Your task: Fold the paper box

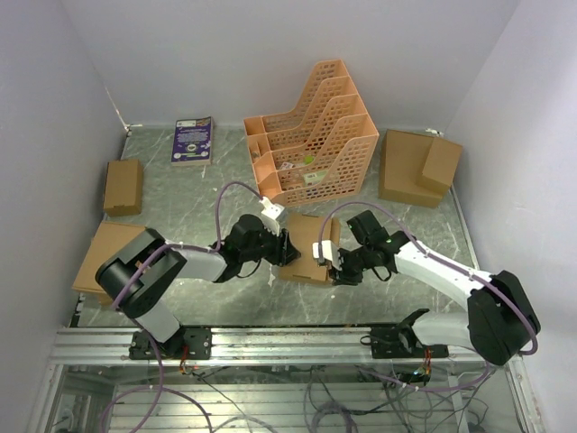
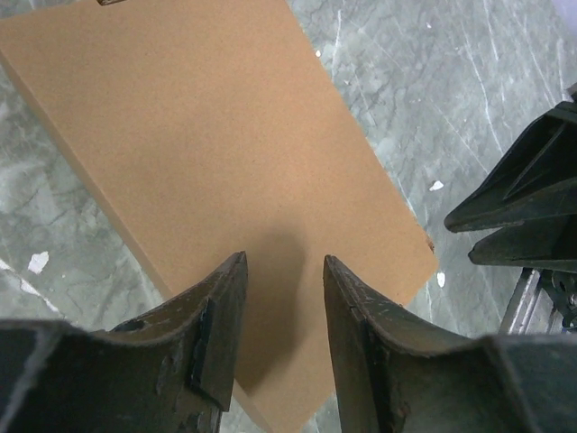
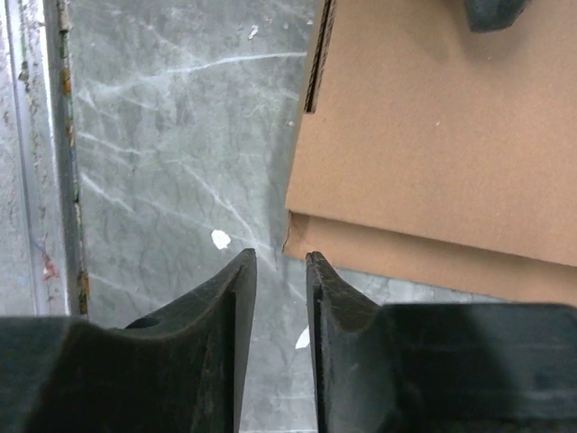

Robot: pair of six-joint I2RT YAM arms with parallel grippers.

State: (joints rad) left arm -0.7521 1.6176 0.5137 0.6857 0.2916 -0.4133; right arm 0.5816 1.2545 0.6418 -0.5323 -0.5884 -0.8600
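Note:
The paper box (image 1: 309,244) lies mid-table as a closed, flat brown cardboard packet between the two arms. Its broad top face (image 2: 225,153) fills the left wrist view. My left gripper (image 1: 287,248) hovers at the box's left edge, open, its tips (image 2: 284,257) above the cardboard with nothing between them. At the box's near right corner sits my right gripper (image 1: 335,263), slightly open (image 3: 281,255), over bare table beside the box's corner (image 3: 311,236) and holding nothing. The right wrist view shows two cardboard layers of the box (image 3: 433,135).
An orange lattice file rack (image 1: 315,135) stands just behind the box. A purple book (image 1: 193,141) lies at the back left. Ready-made brown boxes sit at the left (image 1: 123,186), near left (image 1: 104,253) and back right (image 1: 419,167). A metal rail (image 1: 288,343) runs along the near edge.

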